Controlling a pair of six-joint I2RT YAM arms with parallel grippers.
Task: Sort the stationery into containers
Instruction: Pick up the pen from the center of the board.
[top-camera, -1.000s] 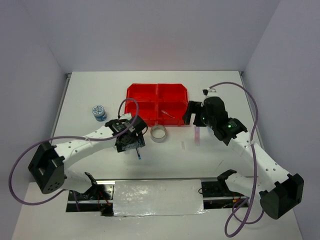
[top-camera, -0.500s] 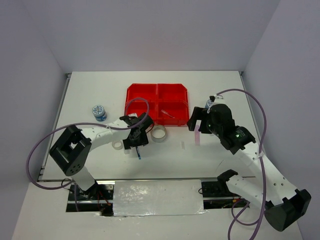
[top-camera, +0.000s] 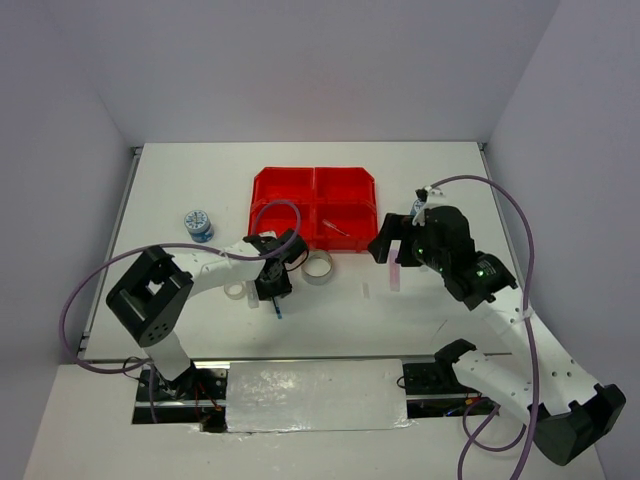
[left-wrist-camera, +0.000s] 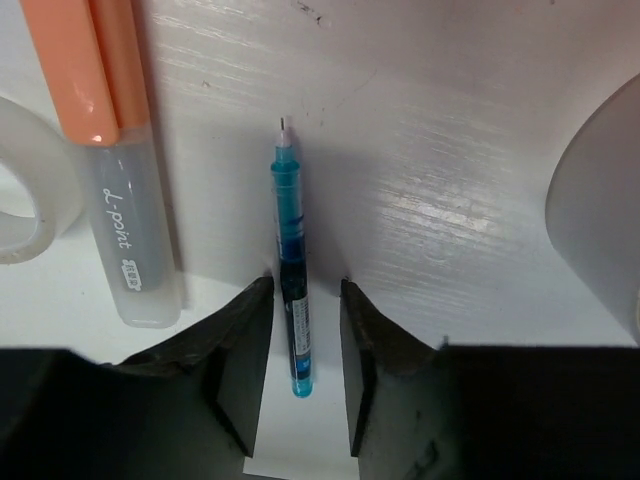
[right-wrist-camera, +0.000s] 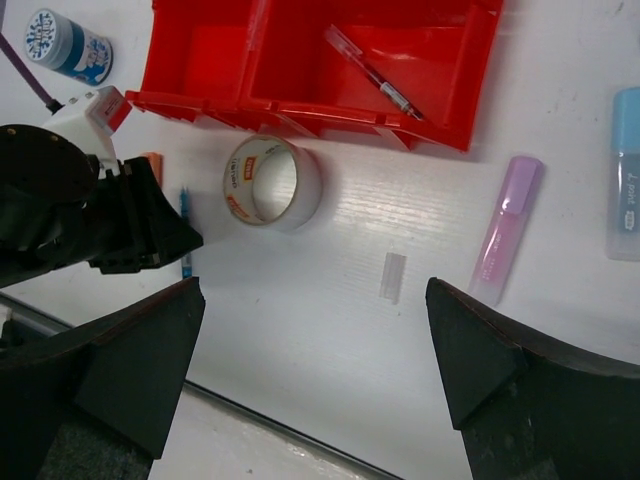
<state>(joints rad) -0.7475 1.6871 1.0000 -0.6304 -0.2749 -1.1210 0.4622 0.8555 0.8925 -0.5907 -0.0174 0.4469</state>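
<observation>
Top external: you look down from above and behind the arm bases, far enough back to take in the whole surface (top-camera: 180, 180). Left wrist: you face straight down, very near the surface, with the blue pen (left-wrist-camera: 292, 290) running up mid-frame. Right wrist: you sit higher, looking down and across to the red tray (right-wrist-camera: 200, 60). All three views share that pen. Top and right wrist also share the tray and the silvery tape ring (right-wrist-camera: 272, 180).

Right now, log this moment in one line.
left pincer: closing on blue pen | right pincer: open, empty | red tray: one red pen
</observation>
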